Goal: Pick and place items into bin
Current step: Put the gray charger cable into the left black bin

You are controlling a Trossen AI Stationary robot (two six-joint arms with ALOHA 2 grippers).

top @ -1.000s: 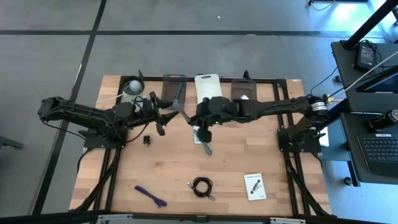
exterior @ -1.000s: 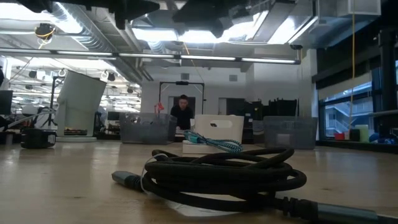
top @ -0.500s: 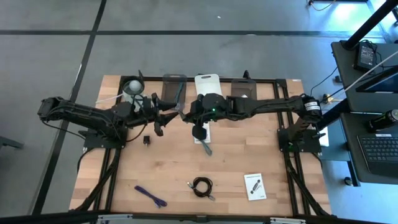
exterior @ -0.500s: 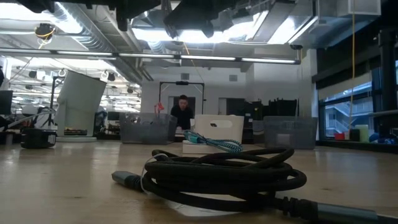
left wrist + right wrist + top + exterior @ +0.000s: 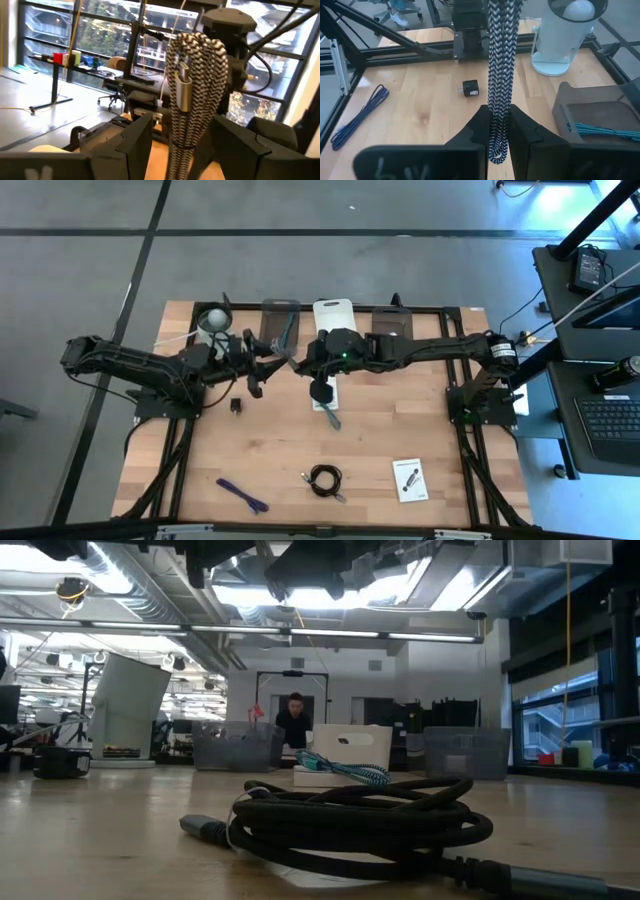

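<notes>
A black-and-white braided cable bundle (image 5: 288,359) is up in the air between both grippers, above the table's far middle. My left gripper (image 5: 272,365) comes from the left and is part open around the bundle (image 5: 192,100), whose silver plug (image 5: 183,92) shows. My right gripper (image 5: 302,365) comes from the right and is shut on the same bundle (image 5: 500,75). On the table lie a teal cable (image 5: 328,412), a coiled black cable (image 5: 325,478), a purple cable (image 5: 243,495), a white card (image 5: 410,478) and a tiny black block (image 5: 237,405). My left gripper has the braided bundle between its two open fingers (image 5: 132,142) at the bundle's lower stretch (image 5: 181,150), reaching level from the table's left. The bundle runs on past the fingers toward the right gripper, clear of the table. My right gripper pinches the bundle's looped end (image 5: 497,142) between its two fingers (image 5: 475,132), level from the table's right. The bundle lies along the fingers and stretches straight away toward the left gripper, lifted clear of the table.
Three bins stand along the far edge: a dark one holding a teal cable (image 5: 280,320), a white one (image 5: 333,315) and another dark one (image 5: 392,322). A round tub (image 5: 213,322) stands far left. A person (image 5: 293,720) is in the room behind.
My right gripper has moved toward the table's left, closing in on the left gripper and the braided bundle. The left arm and the bundle have stayed where they were.
</notes>
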